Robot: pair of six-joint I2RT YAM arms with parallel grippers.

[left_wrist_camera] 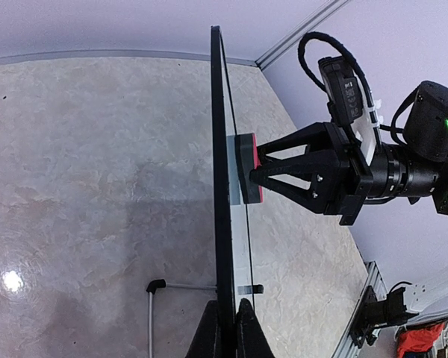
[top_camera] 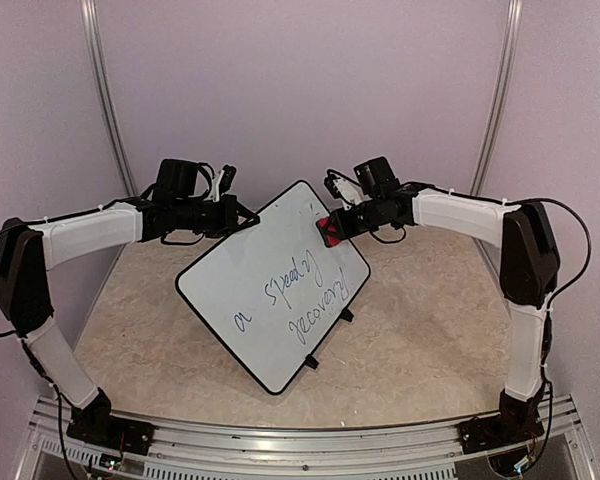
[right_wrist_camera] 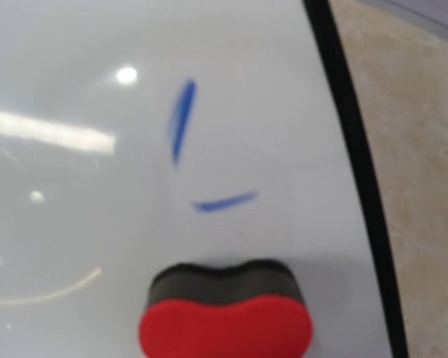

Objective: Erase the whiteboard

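Left claw [top_camera: 248, 218] pinches the whiteboard [top_camera: 270, 290] edge; right claw [left_wrist_camera: 255, 168] presses its clamped red eraser [right_wrist_camera: 225, 328] against it.

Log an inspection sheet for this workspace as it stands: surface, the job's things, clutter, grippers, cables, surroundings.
Surface: beige marbled tabletop, glossy with glare spots.
Job's things: whiteboard held tilted, blue handwriting on it; red eraser pressed dark side against the whiteboard near its upper right rim.
Clutter: nothing seen.
Grippers: left gripper clamped on the whiteboard's rim; right gripper holding the red eraser.
Cables: black cables loop off both arms, none lying on the whiteboard.
Surroundings: pale lilac walls; metal rail at the near edge.
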